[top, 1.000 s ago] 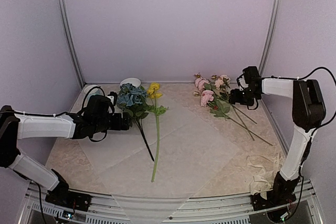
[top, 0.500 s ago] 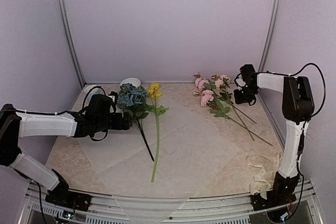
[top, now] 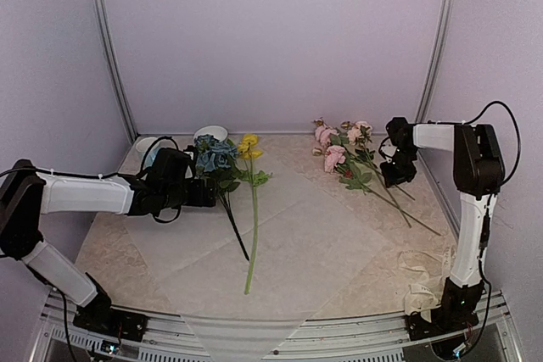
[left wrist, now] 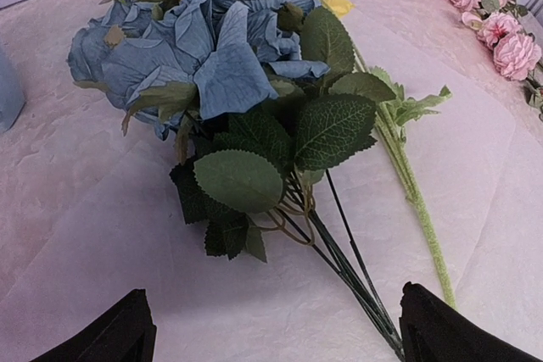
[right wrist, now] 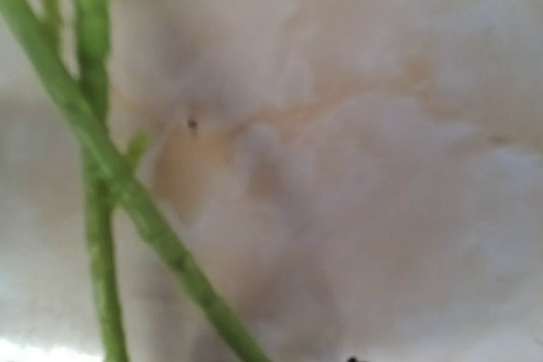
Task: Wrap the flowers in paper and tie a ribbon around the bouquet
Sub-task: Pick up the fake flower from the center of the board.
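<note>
1. Top view: the left hand (top: pixel 207 196) has pushed forward, up to the leaves of the blue hydrangea stem (top: pixel 212 157); the right arm has folded in and the right hand (top: pixel 395 174) has dropped low over the stalks of the pink stems (top: pixel 335 157); from here I cannot tell how its jaws stand.
2. Top view, the rest: the paper (top: pixel 288 243) lies flat on the bench (top: pixel 110 243), one corner pointing to the near edge; the blue hydrangea stem and the yellow stem (top: pixel 253 209) lie side by side on its left part; the pink stems lie on the bare bench to the right of the sheet; the ribbon (top: pixel 422 281) sits crumpled at the near right corner.
3. Left wrist view: the left hand (left wrist: pixel 271 341) is spread wide and holds nothing; the blue head (left wrist: pixel 212 48) and dark leaves (left wrist: pixel 327 129) lie ahead of it on the paper (left wrist: pixel 102 235), thin stalks (left wrist: pixel 356 277) running back between the fingertips (left wrist: pixel 119 336).
4. Right wrist view: blurred and very close; green stalks (right wrist: pixel 110 167) cross the marbled bench (right wrist: pixel 356 167); no fingers show, so its grip cannot be told.
</note>
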Robot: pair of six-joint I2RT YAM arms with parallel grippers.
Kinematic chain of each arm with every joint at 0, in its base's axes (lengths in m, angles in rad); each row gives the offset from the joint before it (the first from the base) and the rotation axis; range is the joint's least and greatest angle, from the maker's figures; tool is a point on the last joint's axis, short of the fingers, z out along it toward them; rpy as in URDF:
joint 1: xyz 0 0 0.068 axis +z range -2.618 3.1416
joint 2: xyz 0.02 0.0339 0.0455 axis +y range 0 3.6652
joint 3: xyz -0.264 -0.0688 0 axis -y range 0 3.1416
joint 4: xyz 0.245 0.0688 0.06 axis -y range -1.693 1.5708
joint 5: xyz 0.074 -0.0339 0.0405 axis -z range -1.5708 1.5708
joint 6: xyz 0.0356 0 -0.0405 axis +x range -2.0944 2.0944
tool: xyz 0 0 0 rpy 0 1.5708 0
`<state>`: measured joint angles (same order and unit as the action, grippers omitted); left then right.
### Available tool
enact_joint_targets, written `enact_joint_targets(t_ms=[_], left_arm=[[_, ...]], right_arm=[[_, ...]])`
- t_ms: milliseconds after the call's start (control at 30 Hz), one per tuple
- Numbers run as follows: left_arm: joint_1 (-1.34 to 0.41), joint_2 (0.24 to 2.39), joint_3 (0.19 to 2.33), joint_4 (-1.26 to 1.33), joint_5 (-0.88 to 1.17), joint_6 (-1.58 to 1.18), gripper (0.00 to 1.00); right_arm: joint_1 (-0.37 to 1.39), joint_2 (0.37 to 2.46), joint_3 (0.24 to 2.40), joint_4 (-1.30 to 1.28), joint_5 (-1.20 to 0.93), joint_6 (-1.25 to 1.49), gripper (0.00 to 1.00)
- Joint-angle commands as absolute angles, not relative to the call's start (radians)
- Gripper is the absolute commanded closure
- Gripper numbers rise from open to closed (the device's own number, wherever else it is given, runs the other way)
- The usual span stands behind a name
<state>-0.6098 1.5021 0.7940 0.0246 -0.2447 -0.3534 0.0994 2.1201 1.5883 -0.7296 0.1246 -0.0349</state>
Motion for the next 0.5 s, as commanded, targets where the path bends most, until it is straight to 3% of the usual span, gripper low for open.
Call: enact_joint_targets(t_ms=[0,100,267,467], left_arm=[[-0.617,1.513,0.825,0.013,-0.247,-0.337,0.02],[-0.619,1.505,0.822,0.015,-0.248,-0.337,0.02],[-0.618,1.495,0.822,0.002,-0.258,-0.331,0.02],[-0.619,1.5,0.826,0.006,-0.256,-0.328,0.02]], right_arm=[[0.083,2.177,1.601,-0.742,0.11,-0.069,0.64],[0.081,2.214,1.626,-0.736,0.095,-0.092,0.65],[0.081,2.194,1.609,-0.71,0.118,-0.129,0.87],[0.104,2.086,1.531,-0.626,0.332,-0.183,0.99]])
